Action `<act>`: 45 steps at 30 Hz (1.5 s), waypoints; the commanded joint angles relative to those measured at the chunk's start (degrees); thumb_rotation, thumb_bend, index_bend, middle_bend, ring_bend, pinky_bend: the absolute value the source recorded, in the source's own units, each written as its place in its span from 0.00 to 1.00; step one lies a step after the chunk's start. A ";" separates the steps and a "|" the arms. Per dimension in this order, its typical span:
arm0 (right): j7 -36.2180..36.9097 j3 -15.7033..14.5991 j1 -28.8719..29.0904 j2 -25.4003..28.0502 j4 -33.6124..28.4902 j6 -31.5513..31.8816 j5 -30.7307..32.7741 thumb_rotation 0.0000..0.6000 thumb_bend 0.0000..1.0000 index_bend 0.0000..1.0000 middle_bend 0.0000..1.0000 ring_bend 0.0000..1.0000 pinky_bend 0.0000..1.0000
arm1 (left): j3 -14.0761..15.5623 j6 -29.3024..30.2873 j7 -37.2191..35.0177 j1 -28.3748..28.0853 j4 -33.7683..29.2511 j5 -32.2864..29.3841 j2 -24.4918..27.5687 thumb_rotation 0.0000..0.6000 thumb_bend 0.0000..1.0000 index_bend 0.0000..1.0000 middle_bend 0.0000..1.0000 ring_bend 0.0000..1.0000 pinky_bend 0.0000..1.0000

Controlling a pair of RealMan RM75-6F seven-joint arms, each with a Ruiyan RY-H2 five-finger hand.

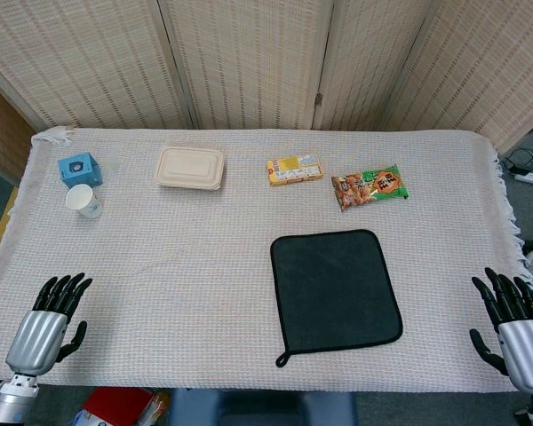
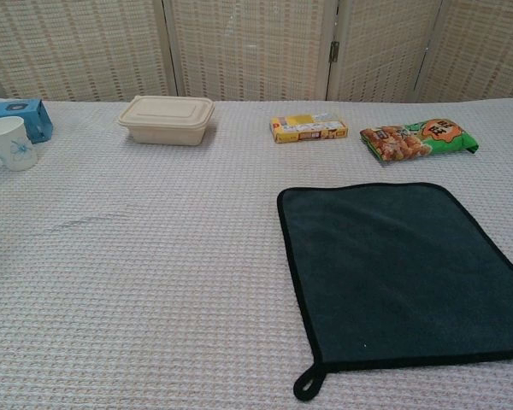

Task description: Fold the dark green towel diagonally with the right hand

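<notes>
Dark green towel (image 1: 336, 293) lies flat and unfolded on the surface (image 1: 204, 266), right of centre, toward the near edge. Black trim runs all round it; a small hanging loop (image 2: 307, 383) sticks out from its near-left corner. Chest view shows the towel's right side running out of frame.

Right hand (image 1: 518, 324) sits at the near-right corner of the surface, palm down, fingers spread and extended, holding nothing. It is apart from the towel, not touching it. Left hand (image 1: 46, 324) is at the near-left corner, likewise fingers apart and empty, well away from the towel. Neither hand shows in the chest view.

Along the far edge, from left to right:
- blue box (image 1: 79, 168) near the far-left corner, with a white paper cup (image 1: 83, 201) just beside it on the near side; the cup carries a faint blue print in the chest view.
- beige lidded food container (image 1: 191, 168), closed.
- yellow flat packet (image 1: 294, 169), roughly mid-edge.
- green and orange snack bag (image 1: 369, 186), lying flat, slightly tilted, beyond the towel's far-right corner.

The surface is covered by a pale woven cloth, fringed on its right edge. Woven screen panels (image 1: 249, 62) stand behind the far edge.
</notes>
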 commanded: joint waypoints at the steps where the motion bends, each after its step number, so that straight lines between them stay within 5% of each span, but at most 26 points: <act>1: -0.02 0.09 0.28 -0.03 0.02 -0.64 0.47 1.00 0.43 0.00 0.00 0.00 0.00 | -0.03 -0.12 -0.04 -0.10 0.02 0.05 -0.07 1.00 0.59 0.06 0.09 0.00 0.00; 7: -1.10 0.67 1.76 -0.51 0.07 -3.00 1.24 1.00 0.43 0.00 0.00 0.00 0.00 | -0.20 -0.80 -0.61 -0.35 0.05 -0.59 0.05 1.00 0.59 0.06 0.09 0.00 0.00; 12: -4.38 5.28 11.30 1.26 -1.92 -15.37 4.54 1.00 0.43 0.03 0.00 0.00 0.00 | -0.53 -0.09 -2.25 -0.59 0.01 0.23 0.51 1.00 0.59 0.05 0.09 0.00 0.00; 19: -8.13 14.16 30.70 -5.31 0.92 -38.77 16.30 1.00 0.43 0.47 0.02 0.00 0.00 | -1.07 -0.07 -4.75 -0.76 0.29 -0.58 1.30 1.00 0.59 0.04 0.09 0.00 0.00; 25: -14.91 17.04 43.08 -17.02 10.41 -49.28 24.81 1.00 0.43 0.47 0.03 0.00 0.00 | -1.64 2.40 -6.43 0.20 0.09 -0.61 2.20 1.00 0.59 0.04 0.09 0.00 0.00; 33: -19.66 17.25 53.21 -30.52 25.30 -55.04 34.16 1.00 0.43 0.43 0.01 0.00 0.00 | -2.28 2.70 -9.13 0.54 0.34 -2.05 3.45 1.00 0.59 0.04 0.09 0.00 0.00; 45: -17.59 17.15 62.51 -41.03 39.08 -61.67 43.11 1.00 0.43 0.35 0.00 0.00 0.00 | -3.56 3.23 -12.34 0.95 0.45 -4.06 5.11 1.00 0.59 0.05 0.09 0.00 0.00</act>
